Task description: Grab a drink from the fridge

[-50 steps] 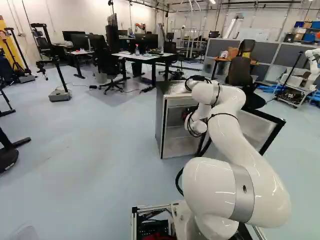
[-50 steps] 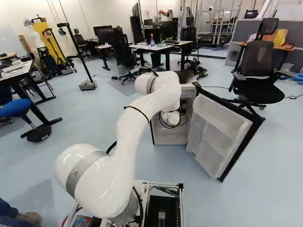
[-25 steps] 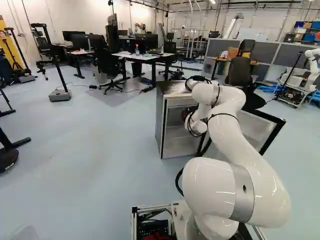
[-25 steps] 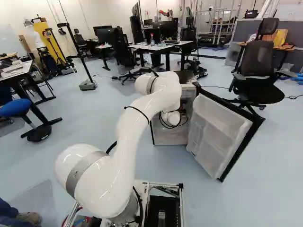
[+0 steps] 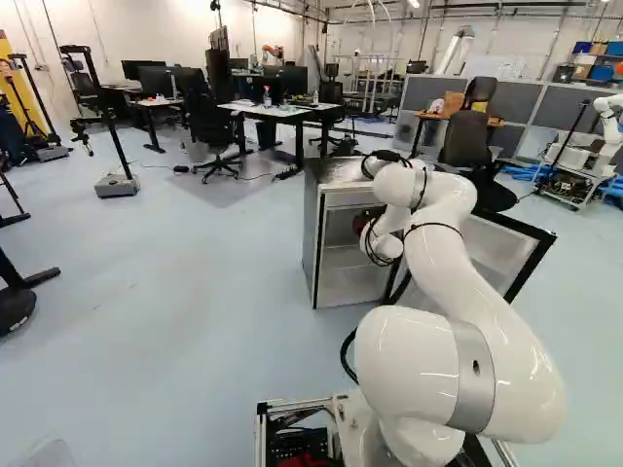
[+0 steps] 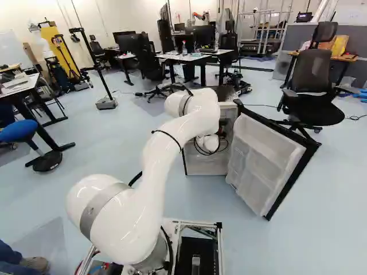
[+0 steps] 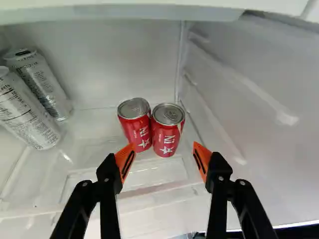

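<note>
the end effector (image 7: 163, 148) is released in the wrist view, its two fingers spread wide with the orange pads (image 7: 123, 160) well apart, gripping nothing. i can't tell whether either fingertip brushes a can.

two red cans stand upright on a clear shelf (image 7: 84, 180) inside the fridge (image 5: 336, 272), ahead of the fingers, side by side and touching or nearly so. their long axes run up and down, lids up, with printed sides turned toward the end effector. one, the red can nearer the silver ones (image 7: 134, 130), lines up partly behind one fingertip; the other, the red can by the side wall (image 7: 167, 135), shows between the fingertips.

past that same finger, well apart from the red pair, two silver cans (image 7: 45, 84) sit close together; whether they stand quite straight i can't tell. there is open shelf between them and the red pair. the tighter side is by the inner side wall (image 7: 259, 74), with its ribs. a pale edge (image 7: 119, 12) crosses above, and the shelf's front lip runs nearer the fingers. the fridge door (image 6: 264, 163) stands wide open beside the arm (image 6: 166, 149).
</note>
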Controlling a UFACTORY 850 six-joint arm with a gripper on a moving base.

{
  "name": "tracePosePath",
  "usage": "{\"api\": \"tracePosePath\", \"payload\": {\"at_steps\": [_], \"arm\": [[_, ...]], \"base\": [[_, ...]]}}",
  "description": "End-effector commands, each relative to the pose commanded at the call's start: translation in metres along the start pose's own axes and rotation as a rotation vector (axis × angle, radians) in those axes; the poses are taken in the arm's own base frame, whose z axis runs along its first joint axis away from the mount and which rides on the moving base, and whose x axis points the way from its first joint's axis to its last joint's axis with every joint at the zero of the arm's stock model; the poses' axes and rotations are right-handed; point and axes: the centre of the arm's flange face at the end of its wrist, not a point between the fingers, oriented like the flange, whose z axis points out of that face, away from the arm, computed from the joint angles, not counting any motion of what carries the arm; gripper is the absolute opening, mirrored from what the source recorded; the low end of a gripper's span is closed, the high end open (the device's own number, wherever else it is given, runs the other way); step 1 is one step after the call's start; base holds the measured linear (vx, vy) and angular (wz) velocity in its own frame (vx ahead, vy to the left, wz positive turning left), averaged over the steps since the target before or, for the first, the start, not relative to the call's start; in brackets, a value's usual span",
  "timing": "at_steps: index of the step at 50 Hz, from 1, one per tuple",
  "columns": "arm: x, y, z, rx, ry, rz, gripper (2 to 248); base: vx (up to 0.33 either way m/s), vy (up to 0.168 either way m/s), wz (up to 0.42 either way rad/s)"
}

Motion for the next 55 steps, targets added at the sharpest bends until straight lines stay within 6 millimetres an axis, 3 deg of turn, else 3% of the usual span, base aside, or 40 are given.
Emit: {"api": "tracePosePath", "payload": {"at_steps": [55], "arm": [[-0.002, 0.004, 0.036, -0.008, 0.022, -0.015, 173]], "base": [[0.0, 0.0, 0.0]]}}
